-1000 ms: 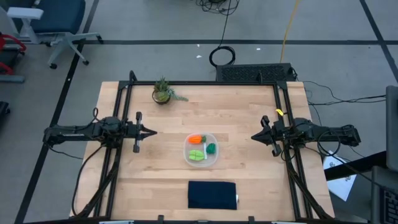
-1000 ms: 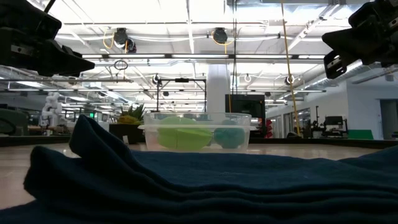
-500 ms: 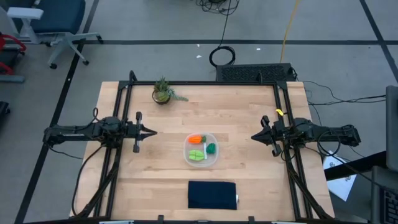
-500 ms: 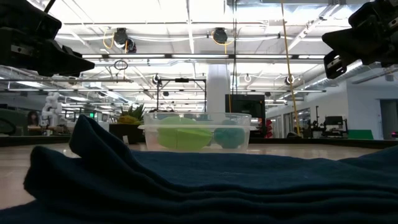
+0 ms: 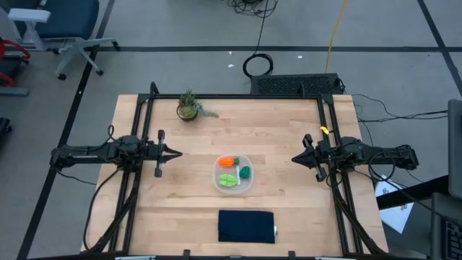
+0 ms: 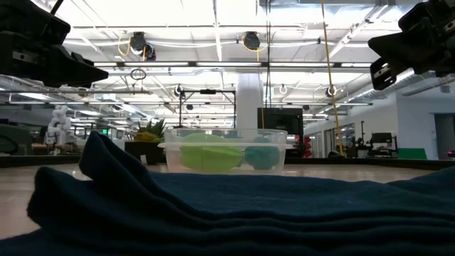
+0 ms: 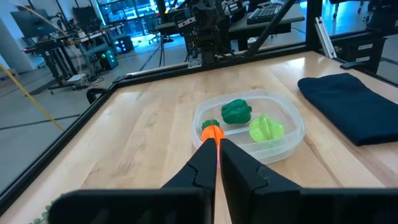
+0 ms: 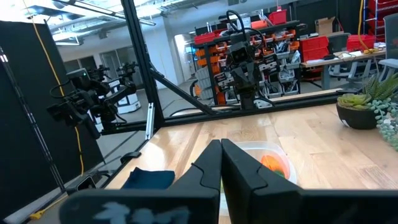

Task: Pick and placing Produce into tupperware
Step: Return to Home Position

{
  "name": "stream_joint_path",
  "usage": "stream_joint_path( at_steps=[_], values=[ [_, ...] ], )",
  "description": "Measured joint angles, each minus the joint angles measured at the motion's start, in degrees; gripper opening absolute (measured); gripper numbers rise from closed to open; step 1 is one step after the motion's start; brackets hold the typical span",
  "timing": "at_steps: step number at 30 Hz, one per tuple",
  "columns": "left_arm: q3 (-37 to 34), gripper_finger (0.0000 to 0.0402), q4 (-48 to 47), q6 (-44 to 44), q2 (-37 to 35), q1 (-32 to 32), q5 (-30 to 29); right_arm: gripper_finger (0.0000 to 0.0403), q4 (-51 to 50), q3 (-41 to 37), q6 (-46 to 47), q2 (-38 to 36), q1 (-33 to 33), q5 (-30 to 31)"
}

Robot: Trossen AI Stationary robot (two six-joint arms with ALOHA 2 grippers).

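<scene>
Carrot (image 5: 227, 161), green lump (image 5: 245, 172) and leaf (image 5: 228, 180) lay inside the clear container (image 5: 249, 187) on the table (image 5: 289, 217), midway between the left fingers (image 5: 172, 153) and the right fingers (image 5: 297, 158), both pressed shut, empty and well apart from it. Packing looked finished; only parking the arms seemed left.

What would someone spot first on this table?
Probably the clear tupperware in the middle of the table, holding the orange carrot, dark green lump and light-green leafy piece. The left gripper and right gripper, both shut and empty, point at it from either side. A dark navy pad lies nearby.
</scene>
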Motion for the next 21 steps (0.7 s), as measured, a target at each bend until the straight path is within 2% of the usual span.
stream_joint_path(
  at_steps=[6,16,21],
  values=[
    [0.0,0.0026,0.0,0.0,0.0,0.0,0.0,0.0,0.0,0.0,0.0,0.0,0.0,0.0],
    [0.0,0.0002,0.0,0.0,0.0,0.0,0.0,0.0,0.0,0.0,0.0,0.0,0.0,0.0],
    [0.0,0.0011,0.0,0.0,0.0,0.0,0.0,0.0,0.0,0.0,0.0,0.0,0.0,0.0]
  ],
)
